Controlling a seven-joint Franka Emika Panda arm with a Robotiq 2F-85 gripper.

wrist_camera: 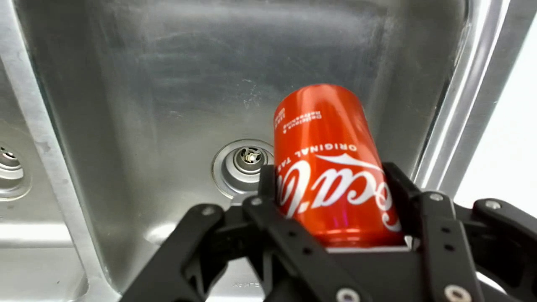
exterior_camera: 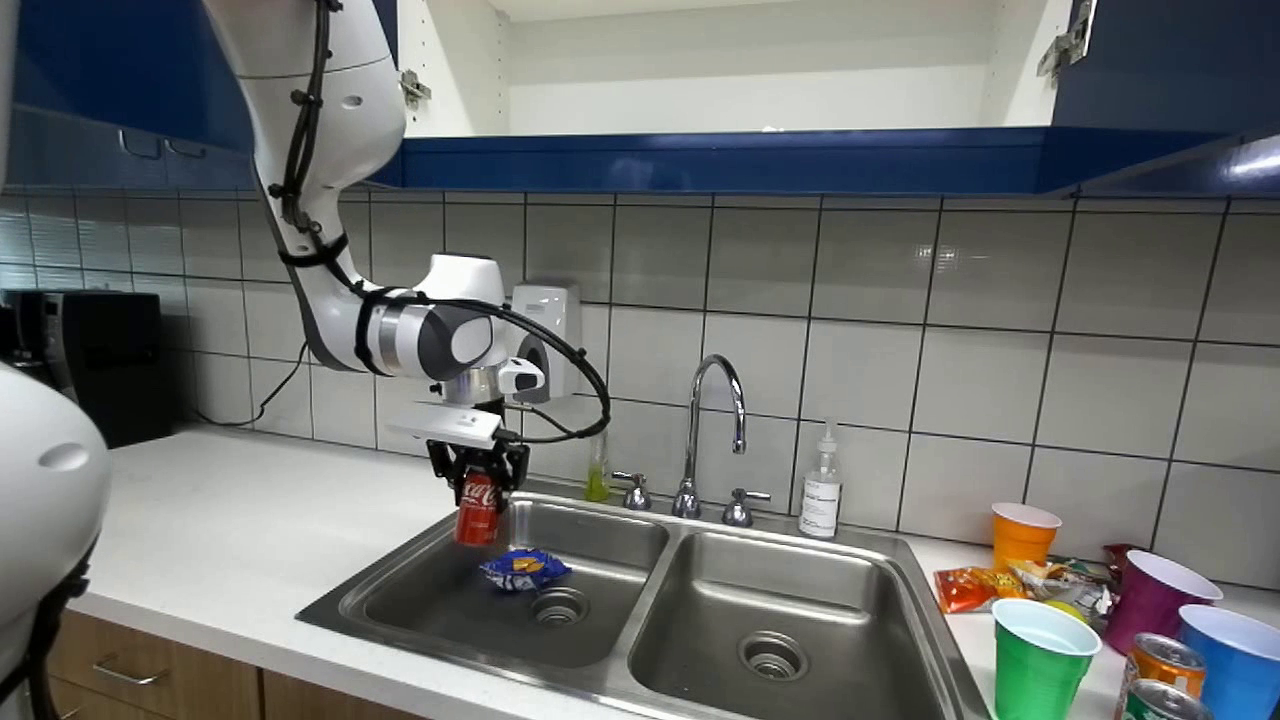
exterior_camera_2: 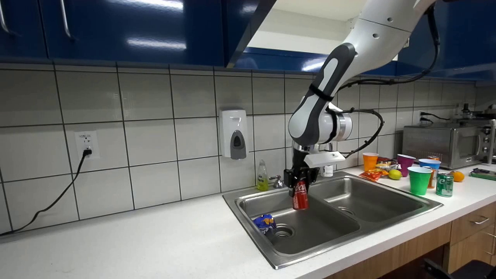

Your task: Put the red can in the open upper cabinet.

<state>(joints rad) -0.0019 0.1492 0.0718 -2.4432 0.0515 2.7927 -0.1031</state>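
Observation:
The red can (exterior_camera: pixel 477 522) hangs over the left basin of the sink, close to upright, in both exterior views. My gripper (wrist_camera: pixel 329 172) is shut on it, one black finger on each side, as the wrist view shows at close range. The can's lower part sticks out below the fingers; its silvery top is mostly hidden by the gripper. High above the sink is the open upper cabinet (exterior_camera: pixel 720 165), with a blue frame and a bare white interior. Its opening lies well above the gripper, and the arm partly covers it in an exterior view where its interior (exterior_camera_2: pixel 294 33) also shows.
The double sink (exterior_camera: pixel 640 600) has a tall faucet (exterior_camera: pixel 692 430) behind it. A blue snack bag (exterior_camera: pixel 524 569) lies in the basin. Bottles (exterior_camera: pixel 821 490) and a soap dispenser (exterior_camera_2: pixel 233 133) stand behind. Cups (exterior_camera: pixel 1045 655), cans (exterior_camera_2: pixel 444 184) and snacks crowd one counter end.

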